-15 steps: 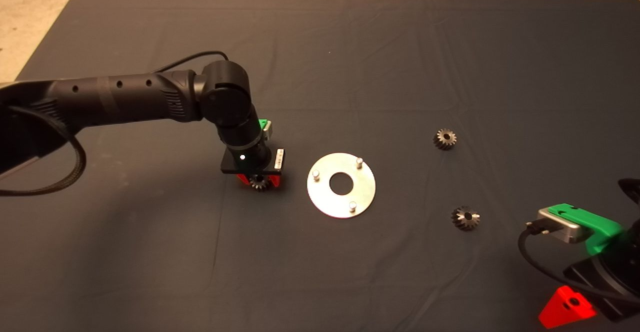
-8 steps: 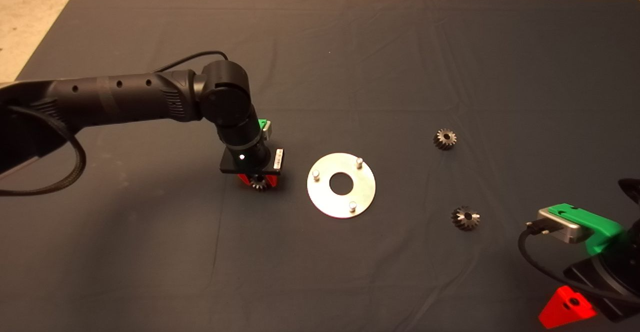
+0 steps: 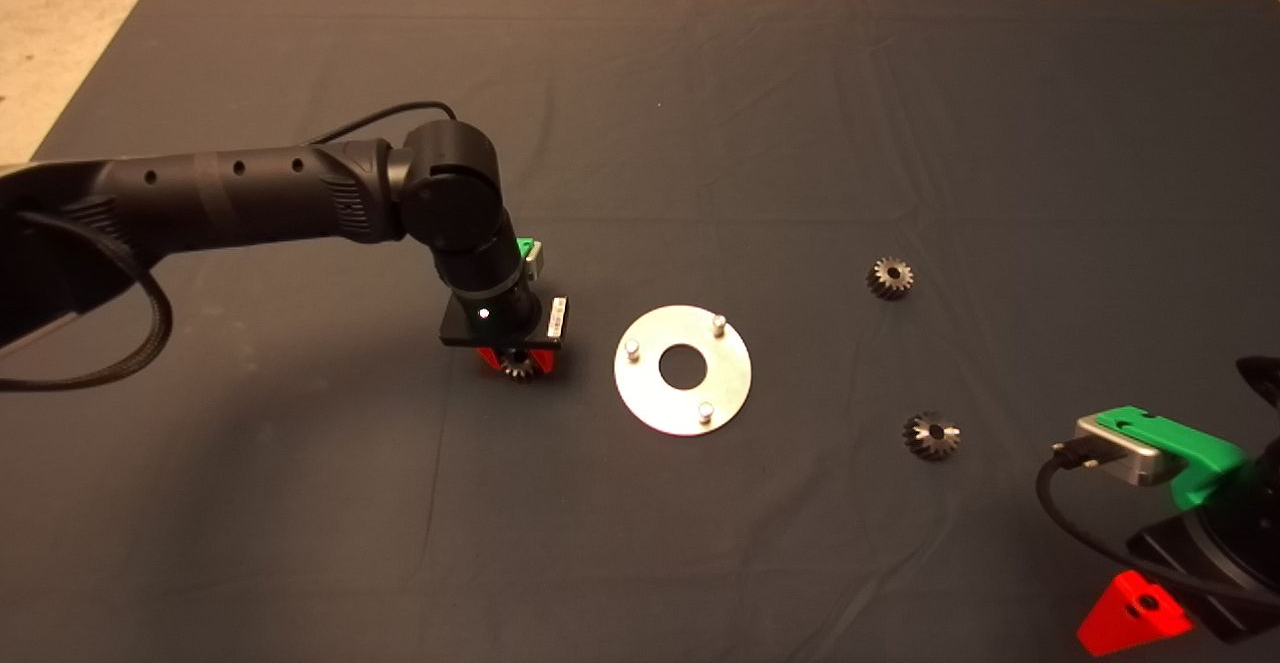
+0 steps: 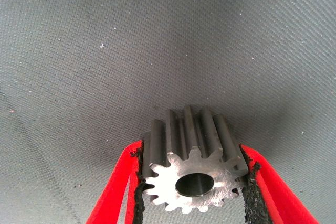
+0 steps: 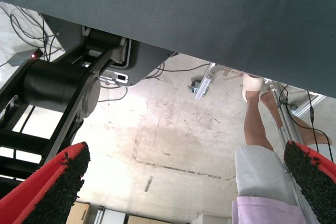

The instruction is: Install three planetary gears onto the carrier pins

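My left gripper (image 3: 518, 363) is shut on a planetary gear (image 4: 192, 169) just above the mat, left of the round metal disc (image 3: 650, 393). In the left wrist view both black pads (image 4: 139, 192) press the gear's toothed sides, and its centre hole faces the camera. Three carrier pins stand bare on the disc: one at the back (image 3: 718, 322), one at the left (image 3: 631, 348), one at the front (image 3: 705, 409). Two more gears lie on the mat right of the disc, one farther back (image 3: 889, 277) and one nearer (image 3: 931, 435). My right gripper (image 3: 1135, 618) is parked at the lower right, open.
The dark mat (image 3: 640, 123) covers the table, with bare floor past its far edge. The right wrist view looks past the mat's edge at the floor, a robot base (image 5: 58, 85) and a person's leg (image 5: 258, 129).
The left gripper has closed on the gear, which looks about the same under the wrist in the head view. Nothing else has moved.
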Robot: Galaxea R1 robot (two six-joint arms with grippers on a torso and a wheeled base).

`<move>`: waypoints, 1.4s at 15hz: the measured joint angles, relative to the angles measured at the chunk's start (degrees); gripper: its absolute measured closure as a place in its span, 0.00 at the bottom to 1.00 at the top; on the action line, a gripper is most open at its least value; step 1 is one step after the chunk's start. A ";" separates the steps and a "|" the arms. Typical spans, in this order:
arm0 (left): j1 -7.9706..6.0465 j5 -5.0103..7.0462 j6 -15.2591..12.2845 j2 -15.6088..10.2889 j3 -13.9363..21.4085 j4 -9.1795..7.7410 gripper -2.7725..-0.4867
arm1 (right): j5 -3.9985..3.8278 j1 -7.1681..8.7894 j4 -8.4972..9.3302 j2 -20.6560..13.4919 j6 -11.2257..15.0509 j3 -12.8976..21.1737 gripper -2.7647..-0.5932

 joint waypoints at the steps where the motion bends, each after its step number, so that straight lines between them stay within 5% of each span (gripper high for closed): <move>1: 0.00 0.64 0.04 0.01 0.22 0.00 0.79 | 0.00 0.00 0.00 0.02 0.00 0.00 0.01; 3: -0.01 3.86 0.04 0.12 0.66 0.00 0.79 | 0.01 0.00 0.00 0.02 0.00 0.00 0.01; 4: -0.01 4.44 0.04 0.42 0.74 -0.05 0.79 | 0.00 0.00 0.00 0.02 0.00 0.00 0.01; 15: -5.88 4.80 0.09 6.81 1.50 -2.47 0.79 | 0.00 0.00 0.00 0.02 0.00 0.00 0.01; 21: -6.81 4.68 0.78 11.73 2.10 -3.28 0.79 | 0.00 0.00 0.00 0.02 0.00 0.00 0.01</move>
